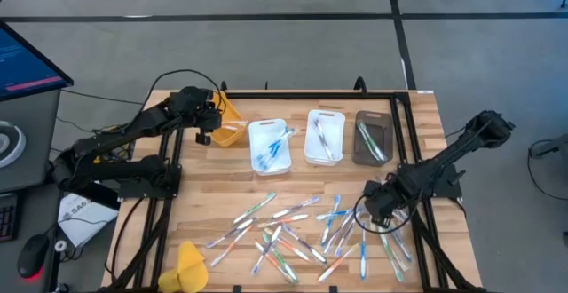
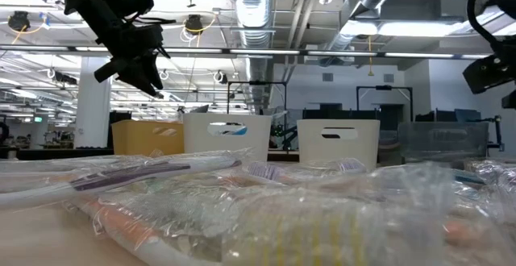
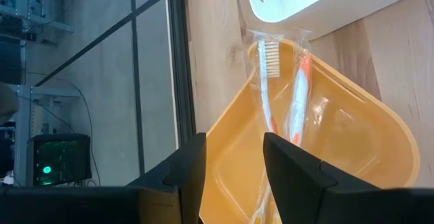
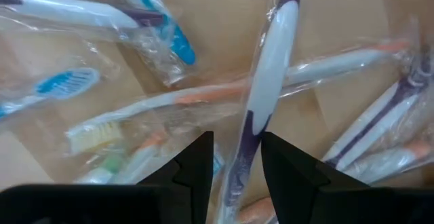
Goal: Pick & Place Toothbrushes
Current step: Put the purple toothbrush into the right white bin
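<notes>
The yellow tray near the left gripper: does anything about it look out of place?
Yes. The yellow plastic tray sits tilted, askew to the straight white tray beside it, and two wrapped orange-accented toothbrushes poke over its rim toward that tray.

Overhead view straight down, low view level across table [image 1: 293, 195], wrist views close above it.

Orange-accented toothbrushes [image 3: 281, 108], yellow tray [image 3: 352, 149].

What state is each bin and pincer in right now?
Yellow plastic bin: holds orange-accented wrapped toothbrushes.
First white bin: holds blue toothbrushes.
Dark bin: holds toothbrushes.
Left pincer: open, empty, above yellow bin.
Right pincer: around purple-and-white wrapped toothbrush.
</notes>
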### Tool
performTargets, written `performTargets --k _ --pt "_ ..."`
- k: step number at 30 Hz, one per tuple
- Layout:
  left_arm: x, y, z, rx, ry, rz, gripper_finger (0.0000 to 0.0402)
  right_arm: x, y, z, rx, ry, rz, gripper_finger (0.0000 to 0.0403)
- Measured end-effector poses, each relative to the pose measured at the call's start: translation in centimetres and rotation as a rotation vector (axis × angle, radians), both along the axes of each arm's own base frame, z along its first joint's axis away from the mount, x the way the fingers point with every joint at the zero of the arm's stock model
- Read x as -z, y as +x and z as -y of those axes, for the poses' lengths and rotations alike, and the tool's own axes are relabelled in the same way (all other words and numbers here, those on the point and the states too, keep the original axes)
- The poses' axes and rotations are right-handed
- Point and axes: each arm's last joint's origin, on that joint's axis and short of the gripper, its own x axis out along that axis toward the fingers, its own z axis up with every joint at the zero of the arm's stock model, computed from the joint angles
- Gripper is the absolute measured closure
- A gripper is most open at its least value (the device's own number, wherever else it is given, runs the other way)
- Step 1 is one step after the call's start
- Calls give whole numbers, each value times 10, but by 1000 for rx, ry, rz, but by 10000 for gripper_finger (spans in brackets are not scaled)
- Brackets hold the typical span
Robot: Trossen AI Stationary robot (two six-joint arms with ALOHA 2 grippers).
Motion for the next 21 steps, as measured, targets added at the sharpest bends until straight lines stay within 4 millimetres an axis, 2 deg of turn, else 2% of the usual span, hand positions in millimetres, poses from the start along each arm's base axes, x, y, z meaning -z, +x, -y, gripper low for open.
performTargets --k 12,21 --pt "0 0 0 0 0 1 260 13 -1 9 14 0 2 285" --pt "0 0 0 0 0 1 260 13 0 8 -15 10 19 285"
